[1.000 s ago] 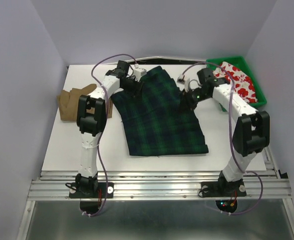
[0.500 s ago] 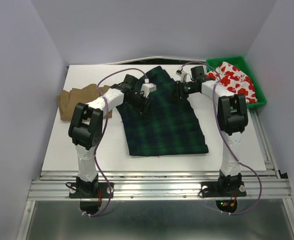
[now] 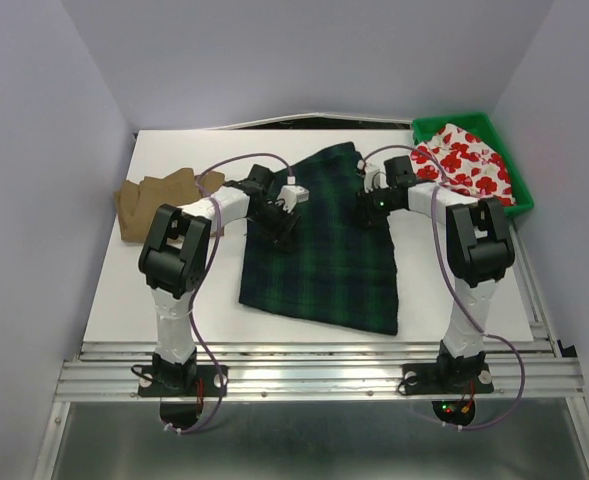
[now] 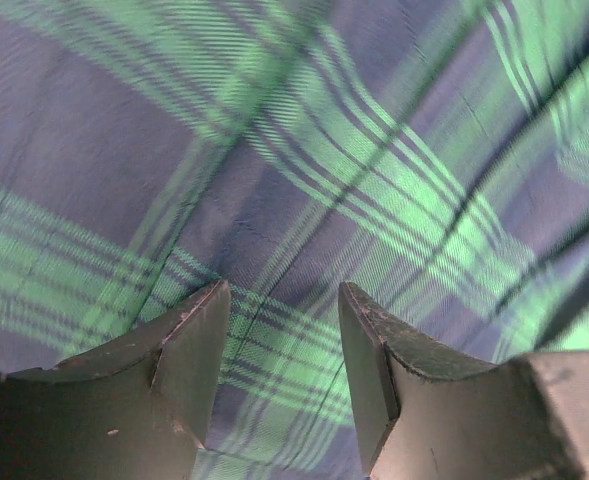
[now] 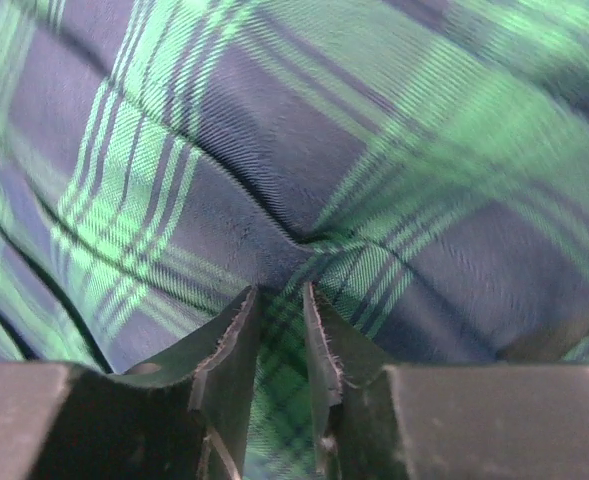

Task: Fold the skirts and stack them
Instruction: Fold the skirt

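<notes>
The dark green-navy plaid skirt [image 3: 324, 260] lies spread across the middle of the table, slanting from the back right toward the front. My left gripper [image 3: 280, 226] hangs low over its left part. In the left wrist view this gripper [image 4: 282, 292] is open, its fingers wide apart with flat plaid cloth [image 4: 274, 150] beneath them. My right gripper [image 3: 373, 212] is at the skirt's upper right edge. In the right wrist view it [image 5: 281, 292] is slightly open over a ridge of plaid cloth [image 5: 324, 130], with wrinkles radiating from the tips.
A tan-brown skirt [image 3: 154, 202] lies folded at the table's left edge. The white skirt with red flowers [image 3: 469, 165] sits in the green bin [image 3: 522, 198] at the back right. Cables loop above both arms.
The plaid skirt has swung round, its top now further right and back, its bottom edge slanting. Both grippers dropped onto it, and the right one's jaws narrowed onto the cloth.
</notes>
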Available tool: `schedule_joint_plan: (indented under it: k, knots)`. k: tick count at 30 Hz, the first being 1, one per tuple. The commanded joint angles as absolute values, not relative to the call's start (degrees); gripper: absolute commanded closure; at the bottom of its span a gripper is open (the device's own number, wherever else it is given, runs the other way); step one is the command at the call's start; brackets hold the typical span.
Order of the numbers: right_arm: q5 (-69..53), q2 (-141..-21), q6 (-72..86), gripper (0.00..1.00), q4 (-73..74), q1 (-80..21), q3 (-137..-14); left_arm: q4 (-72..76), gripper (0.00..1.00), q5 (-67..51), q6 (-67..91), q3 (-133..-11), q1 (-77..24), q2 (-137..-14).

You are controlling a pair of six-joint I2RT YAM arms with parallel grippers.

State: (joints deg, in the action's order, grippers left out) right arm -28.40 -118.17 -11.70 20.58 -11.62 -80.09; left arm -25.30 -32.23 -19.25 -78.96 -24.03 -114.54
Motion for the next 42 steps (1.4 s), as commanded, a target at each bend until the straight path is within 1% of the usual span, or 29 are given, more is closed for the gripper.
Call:
schedule_joint_plan:
  k: [1, 6, 9, 11, 16, 19, 20, 21, 22, 24, 25, 26, 27, 28, 29, 30, 32, 33, 34, 36, 39, 42]
  knots:
    - [-19.59, -112.79, -18.27, 0.71, 29.17, -11.69, -68.06, -29.97, 0.4, -21.81, -25.82, -76.73, -22.94, -113.99]
    - [-26.97, -107.85, -24.69, 0.71, 38.56, -16.68, -64.08, -36.03, 0.42, -25.13, -31.55, -79.37, -21.45, -115.14]
    - [-30.75, -105.03, -26.89, 0.69, 40.25, -18.19, -63.37, -38.75, 0.42, -29.07, -35.23, -76.12, -22.41, -112.95]
    - [-31.64, -104.77, -27.51, 0.68, 40.43, -18.81, -63.89, -39.64, 0.42, -29.71, -36.38, -73.4, -23.46, -110.5]
    - [-32.27, -106.09, -28.3, 0.66, 42.98, -19.42, -68.1, -42.36, 0.44, -33.65, -39.37, -66.36, -24.87, -105.66]
    - [-30.94, -105.47, -27.26, 0.63, 41.93, -19.42, -72.05, -42.37, 0.44, -35.85, -38.07, -66.44, -24.87, -103.45]
    - [-29.72, -105.64, -26.72, 0.62, 41.4, -18.03, -76.25, -42.02, 0.43, -36.38, -36.84, -67.92, -24.79, -102.49]
    - [-29.36, -106.17, -26.02, 0.58, 41.14, -17.32, -78.99, -41.4, 0.41, -36.47, -35.17, -68.9, -24.79, -102.13]
    - [-29.01, -108.26, -24.54, 0.54, 41.31, -16.44, -85.45, -40.96, 0.41, -36.91, -32.72, -70.3, -24.52, -101.95]
    - [-29.44, -110.64, -24.34, 0.46, 41.75, -13.28, -92.16, -41.39, 0.4, -39.63, -32.08, -76.0, -23.56, -101.95]
    - [-29.44, -111.87, -25.13, 0.35, 42.27, -12.31, -95.68, -41.74, 0.39, -39.9, -31.99, -78.46, -23.12, -102.13]
    - [-28.57, -114.67, -25.66, 0.3, 42.62, -11.52, -102.67, -42.44, 0.38, -40.08, -32.17, -83.97, -22.68, -103.17]
    - [-28.13, -116.18, -26.27, 0.22, 43.5, -10.38, -106.22, -43.15, 0.37, -39.82, -32.86, -87.16, -21.63, -104.05]
    - [-27.52, -117.76, -27.58, 0.18, 43.94, -10.37, -109.65, -43.94, 0.36, -39.47, -33.48, -90.75, -21.01, -105.19]
    - [-26.2, -119.51, -28.47, 0.16, 44.47, -9.85, -113.08, -45.25, 0.35, -39.2, -33.83, -93.92, -20.22, -108.08]
    - [-25.84, -123.27, -29.43, 0.15, 46.3, -9.84, -119.55, -46.05, 0.34, -38.85, -34.79, -101.09, -18.56, -109.85]
    - [-25.23, -127.16, -31.55, 0.15, 47.98, -9.84, -125.31, -48.77, 0.32, -38.24, -35.59, -108.68, -16.97, -116.06]
    - [-25.22, -130.57, -32.6, 0.14, 49.21, -9.84, -129.51, -49.39, 0.3, -37.71, -35.77, -115.86, -16.27, -118.1]
    - [-25.14, -131.91, -33.74, 0.13, 49.48, -9.84, -130.68, -50.26, 0.3, -37.53, -36.21, -119.23, -15.56, -120.21]
    - [-25.05, -134.55, -35.85, 0.09, 49.74, -9.84, -131.75, -52.03, 0.28, -36.48, -37.08, -127.04, -14.07, -125.47]
    - [-26.97, -135.09, -40.33, 0.03, 49.57, -9.84, -129.12, -53.26, 0.26, -35.95, -38.84, -131.47, -13.45, -129.71]
    - [-29.88, -134.74, -43.15, 0.0, 48.7, -9.84, -124.46, -52.39, 0.24, -36.38, -41.13, -129.13, -13.45, -131.04]
